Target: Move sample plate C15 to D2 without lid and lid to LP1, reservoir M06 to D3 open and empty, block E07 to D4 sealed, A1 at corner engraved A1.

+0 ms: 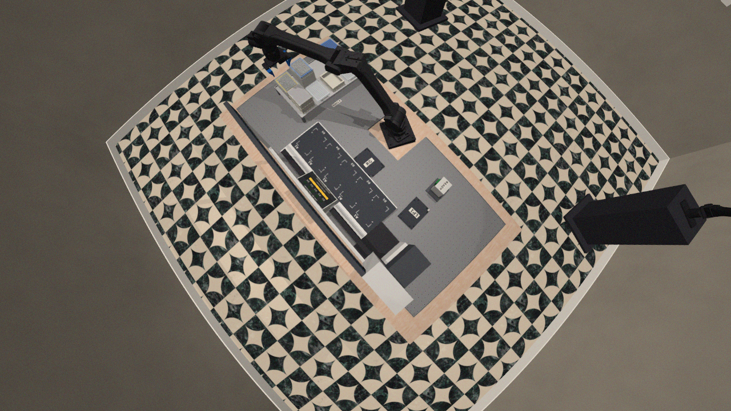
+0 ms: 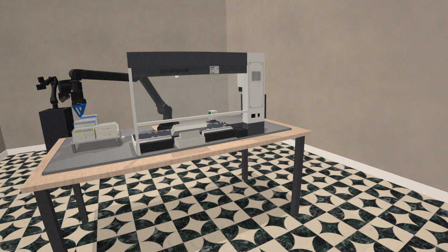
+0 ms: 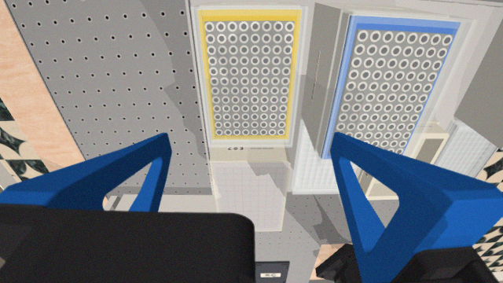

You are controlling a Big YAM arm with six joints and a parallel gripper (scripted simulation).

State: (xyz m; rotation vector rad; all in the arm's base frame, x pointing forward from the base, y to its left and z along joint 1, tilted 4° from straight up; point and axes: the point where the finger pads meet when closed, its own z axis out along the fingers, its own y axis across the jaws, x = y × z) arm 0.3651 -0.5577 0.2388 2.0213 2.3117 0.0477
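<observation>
Plain taupe walls [image 2: 328, 78] meet at a corner behind the worktop [image 2: 175, 159], with a pale skirting board [image 2: 369, 170] along their foot. The floor [image 2: 219, 212] is tiled in dark green marble and cream, in a four-pointed star pattern. The worktop has a light wood edge, a grey perforated mat [image 1: 460, 220] and dark legs [image 2: 296, 175]. A black box [image 2: 56, 125] stands on the floor beyond its far left corner. Light is even, shadows soft.
</observation>
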